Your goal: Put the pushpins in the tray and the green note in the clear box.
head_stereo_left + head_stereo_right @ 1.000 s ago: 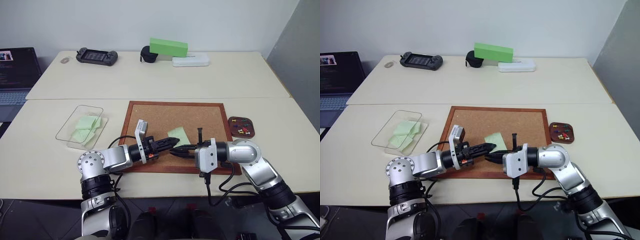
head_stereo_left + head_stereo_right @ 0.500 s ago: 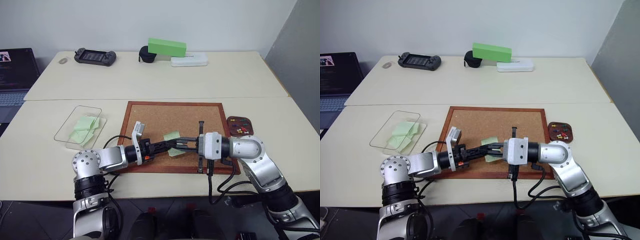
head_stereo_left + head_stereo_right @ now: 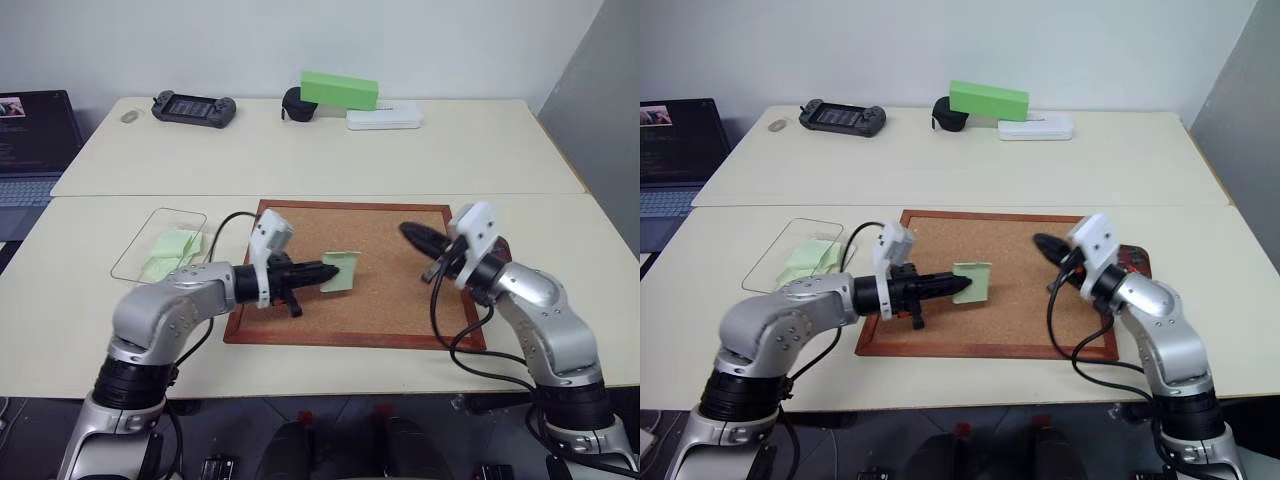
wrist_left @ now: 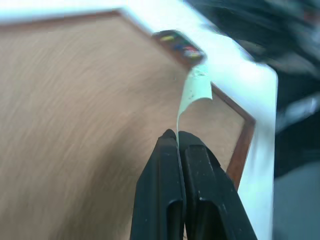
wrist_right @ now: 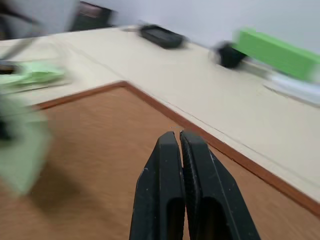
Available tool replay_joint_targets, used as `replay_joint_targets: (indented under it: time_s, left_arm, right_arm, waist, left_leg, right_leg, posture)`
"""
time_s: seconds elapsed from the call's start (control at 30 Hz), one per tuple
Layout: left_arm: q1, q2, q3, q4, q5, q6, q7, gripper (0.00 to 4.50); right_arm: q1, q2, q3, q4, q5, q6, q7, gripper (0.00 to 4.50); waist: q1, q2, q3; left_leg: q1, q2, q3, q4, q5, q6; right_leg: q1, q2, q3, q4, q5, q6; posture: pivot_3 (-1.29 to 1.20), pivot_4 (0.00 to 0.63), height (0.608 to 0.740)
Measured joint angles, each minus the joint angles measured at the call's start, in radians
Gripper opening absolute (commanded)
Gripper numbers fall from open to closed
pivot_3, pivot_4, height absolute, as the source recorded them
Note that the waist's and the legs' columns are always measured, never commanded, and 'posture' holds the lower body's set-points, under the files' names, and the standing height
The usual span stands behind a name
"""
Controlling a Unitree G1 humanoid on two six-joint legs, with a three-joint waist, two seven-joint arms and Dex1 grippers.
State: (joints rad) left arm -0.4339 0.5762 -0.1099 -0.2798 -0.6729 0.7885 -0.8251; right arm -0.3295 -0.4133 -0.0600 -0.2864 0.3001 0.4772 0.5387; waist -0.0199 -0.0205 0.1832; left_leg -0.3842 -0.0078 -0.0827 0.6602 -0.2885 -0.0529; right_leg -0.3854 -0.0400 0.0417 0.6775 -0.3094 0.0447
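- The left tool (image 3: 328,271) is clamped on one edge of the green note (image 3: 343,271), holding it lifted over the middle of the corkboard (image 3: 380,300)
- The clear box (image 3: 150,235) sits near the table's left edge with other green slips in it; this note is not yet in it
- The right tool (image 3: 412,233) is clenched; I cannot tell whether it grips a pushpin
- The tray (image 3: 1134,259), by the corkboard's right edge, holds coloured pins

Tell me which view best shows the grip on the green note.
The left wrist view: the green note curls up from between the left gripper's shut jaws. Both eye views show its flat face at that gripper's tip; the right wrist view gives a blur.
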Motion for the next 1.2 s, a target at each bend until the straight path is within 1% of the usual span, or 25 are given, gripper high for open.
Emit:
replay_joint_targets:
  time_s: [0.03, 0.1, 0.17, 0.23, 0.4, 0.53, 0.57, 0.6, 0.63, 0.7, 0.87, 0.97, 1.0, 1.17, 1.2]
  left_arm:
    - [0.0, -0.016, -0.023, -0.001, 0.033, -0.063, -0.026, 0.04]
    - [0.001, -0.024, -0.048, -0.004, 0.062, -0.124, -0.055, 0.04]
    - [-0.001, -0.038, -0.095, 0.015, 0.145, -0.243, -0.09, 0.04]
    - [0.0, -0.053, -0.125, 0.035, 0.189, -0.3, -0.106, 0.04]
    - [-0.028, -0.105, -0.154, 0.131, 0.284, -0.403, -0.102, 0.04]
    - [-0.033, -0.126, -0.162, 0.162, 0.321, -0.434, -0.104, 0.04]
    - [-0.033, -0.131, -0.162, 0.171, 0.324, -0.438, -0.104, 0.0]
    - [-0.033, -0.134, -0.162, 0.173, 0.325, -0.439, -0.104, 0.0]
    - [-0.032, -0.138, -0.162, 0.173, 0.326, -0.442, -0.104, 0.0]
    - [-0.032, -0.141, -0.162, 0.173, 0.327, -0.445, -0.106, 0.0]
    - [-0.032, -0.141, -0.16, 0.173, 0.326, -0.434, -0.106, 0.0]
    - [-0.032, -0.141, -0.16, 0.173, 0.326, -0.427, -0.107, 0.0]
    - [-0.032, -0.141, -0.16, 0.173, 0.326, -0.425, -0.107, 0.0]
    - [-0.032, -0.144, -0.16, 0.173, 0.324, -0.419, -0.106, 0.0]
    - [-0.032, -0.145, -0.16, 0.173, 0.324, -0.418, -0.106, 0.0]
  right_arm:
    - [-0.008, 0.0, -0.035, 0.027, -0.002, 0.035, -0.048, 0.0]
    - [-0.014, -0.002, -0.081, 0.07, -0.005, 0.066, -0.096, 0.0]
    - [-0.038, -0.013, -0.124, 0.165, -0.018, 0.101, -0.157, 0.0]
    - [-0.04, -0.025, -0.151, 0.225, -0.029, 0.108, -0.179, 0.0]
    - [-0.086, -0.028, -0.157, 0.334, -0.04, 0.122, -0.208, 0.0]
    - [-0.118, -0.029, -0.157, 0.387, -0.046, 0.118, -0.221, 0.0]
    - [-0.12, -0.03, -0.157, 0.398, -0.046, 0.117, -0.224, 0.49]
    - [-0.121, -0.03, -0.157, 0.403, -0.046, 0.117, -0.225, 0.58]
    - [-0.122, -0.03, -0.157, 0.41, -0.046, 0.116, -0.227, 0.83]
    - [-0.124, -0.03, -0.157, 0.416, -0.045, 0.116, -0.228, 1.17]
    - [-0.124, -0.034, -0.156, 0.424, -0.046, 0.099, -0.229, 2.46]
    - [-0.124, -0.035, -0.157, 0.427, -0.046, 0.088, -0.233, 3.14]
    - [-0.124, -0.037, -0.157, 0.429, -0.046, 0.083, -0.234, 3.44]
    - [-0.125, -0.051, -0.159, 0.445, -0.05, 0.061, -0.242, 4.46]
    - [-0.126, -0.051, -0.159, 0.446, -0.051, 0.059, -0.243, 4.48]
  waist:
    - [0.0, 0.0, 0.0]
    - [-0.001, 0.0, 0.0]
    - [-0.005, 0.0, 0.0]
    - [-0.007, 0.0, 0.0]
    - [-0.015, 0.001, 0.0]
    - [-0.013, 0.001, 0.0]
    - [-0.012, 0.001, 0.0]
    - [-0.012, 0.001, 0.0]
    - [-0.012, 0.001, 0.0]
    - [-0.012, 0.001, 0.0]
    - [-0.012, 0.001, 0.0]
    - [-0.012, 0.001, 0.0]
    - [-0.012, 0.001, 0.0]
    - [-0.012, 0.001, 0.0]
    - [-0.012, 0.001, 0.0]
  left_leg:
    - [-0.001, 0.0, 0.0, 0.0, 0.0, 0.0]
    - [-0.001, 0.0, 0.001, 0.0, 0.0, 0.001]
    - [-0.001, 0.0, 0.002, 0.0, -0.002, 0.005]
    - [-0.001, 0.0, 0.003, 0.0, -0.002, 0.006]
    - [0.0, 0.0, 0.004, 0.001, -0.003, 0.008]
    - [0.0, 0.0, 0.003, 0.0, -0.002, 0.009]
    - [0.0, 0.0, 0.003, 0.001, -0.002, 0.009]
    - [-0.001, 0.0, 0.004, 0.001, -0.002, 0.009]
    - [-0.001, 0.0, 0.004, 0.001, -0.002, 0.009]
    - [-0.001, 0.0, 0.004, 0.001, -0.002, 0.009]
    - [-0.001, 0.0, 0.004, 0.001, -0.002, 0.009]
    - [-0.001, 0.0, 0.004, 0.001, -0.002, 0.009]
    - [-0.001, 0.0, 0.004, 0.001, -0.002, 0.009]
    - [-0.001, 0.0, 0.004, 0.002, -0.002, 0.009]
    - [-0.001, 0.0, 0.004, 0.001, -0.002, 0.009]
  right_leg:
    - [-0.001, 0.0, 0.0, 0.0, 0.0, 0.0]
    - [-0.001, 0.001, 0.0, 0.001, 0.0, 0.0]
    - [-0.001, 0.002, 0.0, 0.001, 0.0, 0.0]
    - [-0.001, 0.002, 0.0, 0.002, 0.0, 0.0]
    - [-0.002, 0.004, -0.001, 0.003, 0.0, 0.0]
    - [-0.002, 0.005, -0.001, 0.004, 0.0, 0.0]
    - [-0.002, 0.005, -0.001, 0.004, 0.0, 0.0]
    - [-0.002, 0.005, -0.001, 0.004, 0.0, 0.0]
    - [-0.002, 0.005, -0.001, 0.003, 0.0, 0.0]
    - [-0.002, 0.005, -0.001, 0.003, 0.0, 0.0]
    - [-0.002, 0.005, -0.001, 0.004, 0.0, 0.0]
    - [-0.002, 0.005, -0.001, 0.004, 0.0, 0.0]
    - [-0.002, 0.005, -0.001, 0.004, 0.0, 0.0]
    - [-0.002, 0.005, -0.001, 0.004, 0.0, 0.001]
    - [-0.002, 0.005, -0.001, 0.004, 0.0, 0.001]
  posture:
    - [0.0, 0.15, 0.74]
    - [0.0, 0.15, 0.74]
    - [0.0, 0.15, 0.74]
    - [0.0, 0.15, 0.74]
    - [0.0, 0.15, 0.74]
    - [0.0, 0.15, 0.74]
    - [0.0, 0.15, 0.74]
    - [0.0, 0.15, 0.74]
    - [0.0, 0.15, 0.74]
    - [0.0, 0.15, 0.74]
    - [0.0, 0.15, 0.74]
    - [0.0, 0.15, 0.74]
    - [0.0, 0.15, 0.74]
    - [0.0, 0.15, 0.74]
    - [0.0, 0.15, 0.74]
